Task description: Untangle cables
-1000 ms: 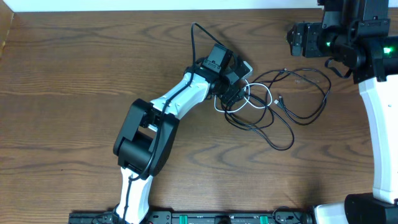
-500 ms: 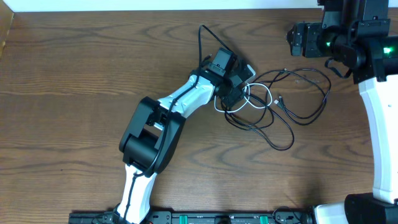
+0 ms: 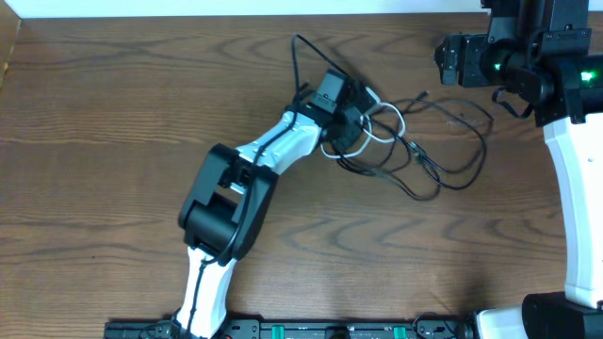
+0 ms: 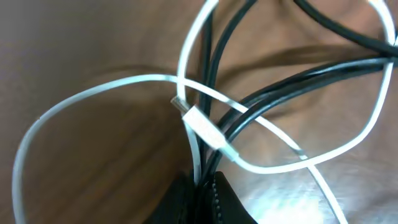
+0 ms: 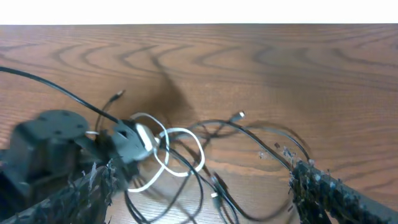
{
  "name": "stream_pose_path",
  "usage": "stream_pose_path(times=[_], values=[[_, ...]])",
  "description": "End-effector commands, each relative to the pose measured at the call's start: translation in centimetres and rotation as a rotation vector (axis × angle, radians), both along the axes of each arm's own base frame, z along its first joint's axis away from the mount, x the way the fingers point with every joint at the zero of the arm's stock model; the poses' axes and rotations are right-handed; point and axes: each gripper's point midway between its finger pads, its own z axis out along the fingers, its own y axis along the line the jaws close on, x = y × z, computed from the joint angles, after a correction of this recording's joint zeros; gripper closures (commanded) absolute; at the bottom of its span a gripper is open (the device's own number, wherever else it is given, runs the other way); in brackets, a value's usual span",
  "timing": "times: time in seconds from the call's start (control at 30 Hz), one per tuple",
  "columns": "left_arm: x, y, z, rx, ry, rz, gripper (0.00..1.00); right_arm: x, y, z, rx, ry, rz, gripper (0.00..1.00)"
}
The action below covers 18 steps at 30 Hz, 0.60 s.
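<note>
cables (image 4: 205,130) dragged leftward, left jaws pinching them (clear only from left wrist), right jaws spread

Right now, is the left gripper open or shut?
Shut. The left gripper has its fingers together, pinching the cables between them.

No lettering, label, brand mark or number is showing readably anywhere: nothing legible is appearing on the left arm (image 3: 273,146), the right arm (image 3: 565,151), the cables (image 3: 435,168) or the tabletop (image 3: 113,113).
</note>
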Motion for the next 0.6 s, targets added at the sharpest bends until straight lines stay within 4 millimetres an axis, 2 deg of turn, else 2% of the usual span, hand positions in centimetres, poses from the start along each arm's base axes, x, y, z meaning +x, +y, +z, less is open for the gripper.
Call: stream_pose_path(times=[0.0, 0.1, 0.13, 0.2, 0.3, 0.37, 0.57], values=[[3.0, 2.6, 11.0, -0.100, -0.169, 0.173, 0.92, 0.2, 0.9, -0.7, 0.031, 0.019, 0.029, 0.12], [2.2, 3.9, 17.3, -0.180, -0.233, 0.224, 0.93, 0.5, 2.0, -1.3, 0.065, 0.036, 0.069, 0.13], [2.0, 4.1, 18.4, -0.194, -0.243, 0.233, 0.93, 0.6, 2.3, -1.5, 0.076, 0.044, 0.080, 0.13], [0.7, 4.8, 22.3, -0.243, -0.280, 0.251, 0.92, 1.0, 3.5, -2.1, 0.116, 0.059, 0.124, 0.14], [-1.0, 5.6, 25.6, -0.297, -0.290, 0.285, 0.92, 1.5, 5.5, -2.5, 0.183, 0.063, 0.196, 0.15], [-1.9, 6.0, 26.9, -0.322, -0.286, 0.302, 0.92, 2.0, 7.2, -2.5, 0.227, 0.053, 0.254, 0.16], [-3.0, 6.2, 28.6, -0.369, -0.282, 0.310, 0.92, 2.9, 9.2, -3.2, 0.250, 0.045, 0.309, 0.18]])
